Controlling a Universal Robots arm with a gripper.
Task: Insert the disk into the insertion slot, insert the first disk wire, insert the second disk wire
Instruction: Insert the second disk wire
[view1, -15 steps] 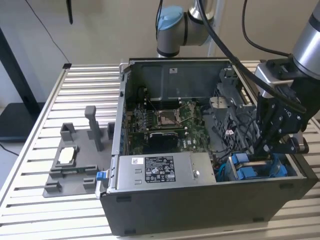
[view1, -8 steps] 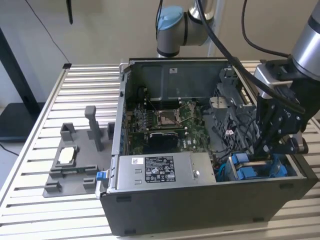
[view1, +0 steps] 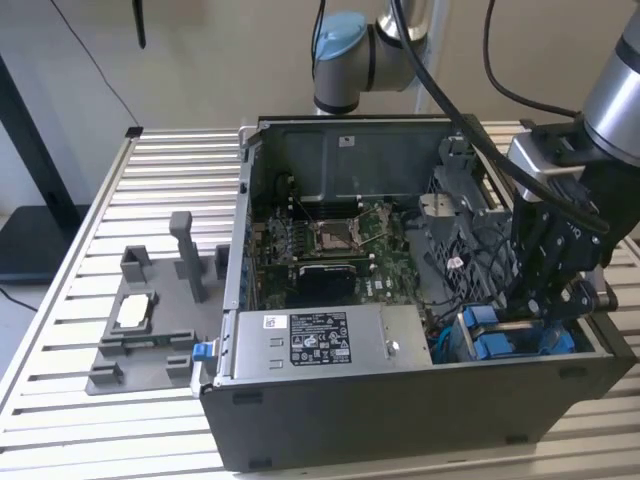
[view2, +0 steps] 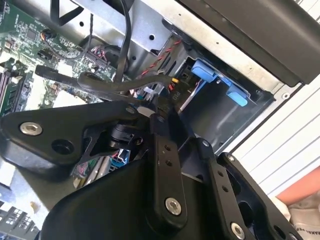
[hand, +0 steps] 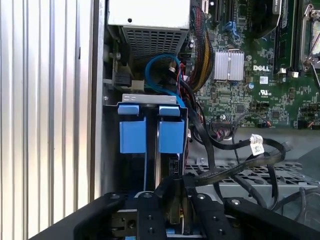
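I saw the tool (view1: 545, 300) lowered into the open computer case (view1: 400, 400), at the near corner on the exterior view's right, just above the drive cage (view1: 520, 342) with its blue plastic parts. The case stood on the slatted tabletop (view1: 100, 260), and the arm (view1: 610, 90) came down from the exterior view's right.

In the first wrist view the tool (hand: 175, 212) had its fingers (hand: 170, 200) pressed together around a black wire (hand: 225, 170), which ran from the fingers away across the grey cage toward the motherboard (hand: 250, 95). In the second wrist view the same wire (view2: 115, 85) bent out from the tool (view2: 155, 112), so I judged the tool as closed and gripping this wire.

The insertion slot (hand: 150, 150) was directly in front of the fingertips, with two blue carrier tabs (hand: 171, 135) side by side in the cage. I could not tell with certainty if the disk itself sat behind these tabs, because its metal body was hidden.

The silver power supply box (view1: 320, 340) lay along the near wall of the case, to the exterior view's left of the cage. Outside the case, on the exterior view's left, a grey fixture (view1: 150, 320) rested on the tabletop
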